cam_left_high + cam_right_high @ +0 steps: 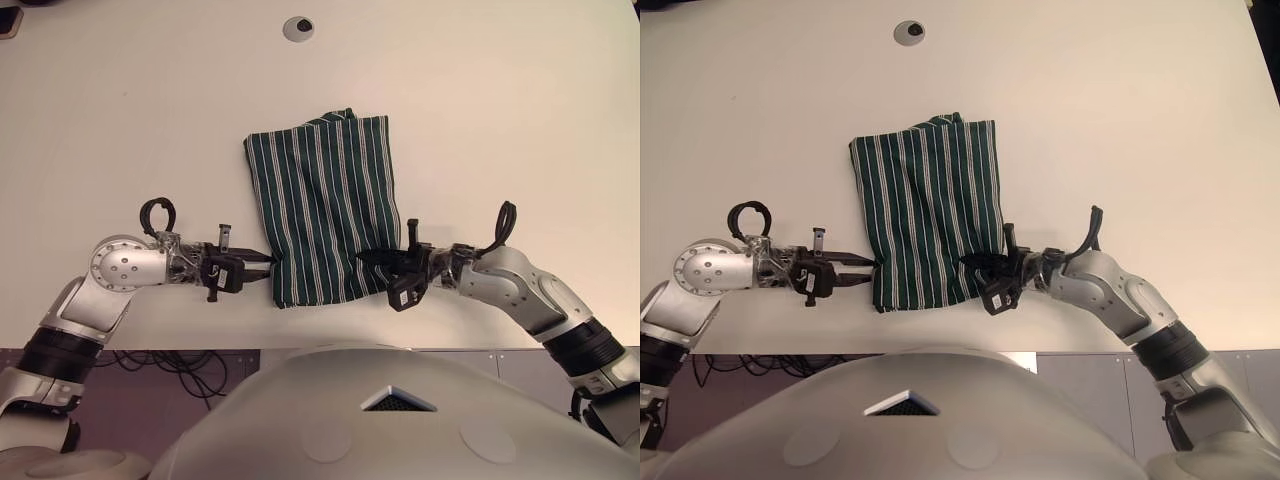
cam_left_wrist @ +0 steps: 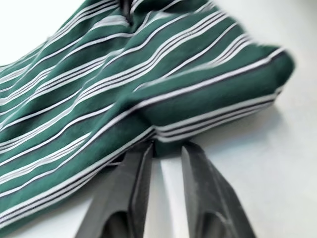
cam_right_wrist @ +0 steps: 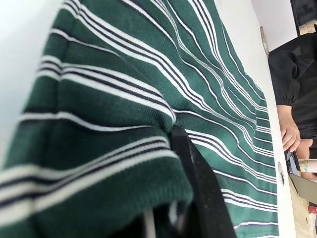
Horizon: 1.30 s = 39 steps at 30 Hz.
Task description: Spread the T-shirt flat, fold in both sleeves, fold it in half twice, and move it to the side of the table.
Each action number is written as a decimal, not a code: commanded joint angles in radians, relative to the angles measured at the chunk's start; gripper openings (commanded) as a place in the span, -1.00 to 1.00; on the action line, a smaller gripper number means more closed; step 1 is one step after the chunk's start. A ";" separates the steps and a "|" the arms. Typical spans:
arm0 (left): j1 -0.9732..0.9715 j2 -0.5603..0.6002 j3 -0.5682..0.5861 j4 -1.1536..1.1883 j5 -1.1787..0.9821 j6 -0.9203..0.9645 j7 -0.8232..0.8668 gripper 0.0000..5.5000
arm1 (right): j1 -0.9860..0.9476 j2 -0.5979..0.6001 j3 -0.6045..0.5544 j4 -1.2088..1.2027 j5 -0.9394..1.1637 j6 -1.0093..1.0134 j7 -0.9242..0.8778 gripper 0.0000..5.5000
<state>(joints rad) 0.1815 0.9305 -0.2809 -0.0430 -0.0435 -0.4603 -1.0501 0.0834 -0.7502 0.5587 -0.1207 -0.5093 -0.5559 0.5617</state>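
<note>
So the table point(image 1: 120, 120) has the shirt point(image 1: 325, 200) lying as a folded rectangle mid-table. Its long axis runs front to back, away from both my hands. My right gripper point(image 1: 372, 258) looks pinched on the near right corner. My left gripper point(image 1: 266, 259) is at the near left corner, fingers slightly apart and just touching the hem.

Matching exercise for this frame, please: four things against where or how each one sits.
1 T-shirt
2 left pincer
3 right pincer
4 round port

A near the far edge of the table
B open, tips at the T-shirt's near left corner
C folded, lying mid-table
D gripping the T-shirt's near right corner

Pairs: 1-C, 2-B, 3-D, 4-A
</note>
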 commanded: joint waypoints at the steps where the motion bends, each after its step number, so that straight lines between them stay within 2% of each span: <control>1: 0.048 0.028 0.023 0.009 0.070 0.037 0.033 -0.38 | 0.033 -0.014 0.028 0.104 -0.066 0.073 0.058 -1.00; 5: 0.126 0.028 0.067 -0.041 0.132 -0.008 0.124 -0.17 | 0.031 -0.017 0.030 0.104 -0.060 0.075 0.065 -1.00; 7: 0.144 0.026 0.079 -0.054 0.148 -0.035 0.149 -0.12 | 0.033 -0.020 0.029 0.106 -0.060 0.077 0.064 -1.00; 15: 0.172 0.049 0.018 -0.161 0.170 -0.115 0.110 -0.12 | 0.026 -0.017 0.030 0.110 -0.058 0.082 0.067 -1.00; 23: 0.050 -0.019 -0.103 -0.037 0.295 -0.116 0.105 -0.12 | 0.039 -0.015 0.040 0.099 -0.058 0.092 0.078 -1.00; 25: 0.024 -0.032 -0.124 -0.010 0.308 -0.086 0.101 -0.20 | 0.034 -0.011 0.045 0.102 -0.056 0.092 0.083 -1.00; 31: 0.014 -0.018 -0.150 -0.007 0.256 -0.034 0.072 -0.59 | 0.035 -0.013 0.049 0.102 -0.020 0.097 0.105 -1.00; 36: 0.046 0.027 -0.144 -0.063 0.084 0.036 -0.005 -0.87 | 0.080 -0.024 0.041 0.008 0.168 0.181 0.187 -1.00; 39: 0.087 0.081 -0.113 -0.116 -0.077 0.107 -0.079 -0.94 | 0.122 -0.050 0.032 -0.104 0.328 0.289 0.273 -1.00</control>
<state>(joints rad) 0.2215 0.9504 -0.3954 -0.1539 -0.0771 -0.4193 -1.0573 0.1505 -0.7583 0.5671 -0.2004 -0.2261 -0.3757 0.7394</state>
